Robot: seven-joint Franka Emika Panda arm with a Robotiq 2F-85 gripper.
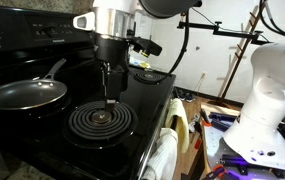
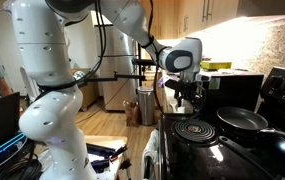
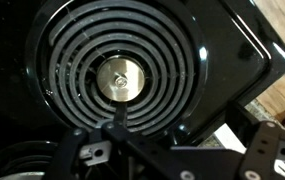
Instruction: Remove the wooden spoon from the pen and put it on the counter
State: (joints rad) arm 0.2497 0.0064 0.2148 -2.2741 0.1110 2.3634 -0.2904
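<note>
I have the gripper [image 1: 108,95] hanging straight down over the coil burner [image 1: 102,123], and I take that burner as my marker for everything else. In the wrist view the gripper [image 3: 117,125] sits almost dead over the silvery hub of the coil burner [image 3: 120,70].

The finger links are spread wide apart from one another, but the tips are dark against a dark stove. They are not pressed together, slightly parted, or pinching something thin.

The wooden spoon is what I cannot place with confidence. The pen [image 1: 22,95], really a black frying pan, sits on the neighbouring burner, just beside the coil burner and on the side away from the robot's white base. Its bowl looks bare in both exterior views, as does the pen [image 2: 240,120] seen from the other side. In an exterior view a slim vertical line runs from the fingers down towards the coil's hub. It cannot be the spoon held upright, and may be only the fingers themselves.

I need to find the spoon first, and I judge the pan side of the coil worth checking.
</note>
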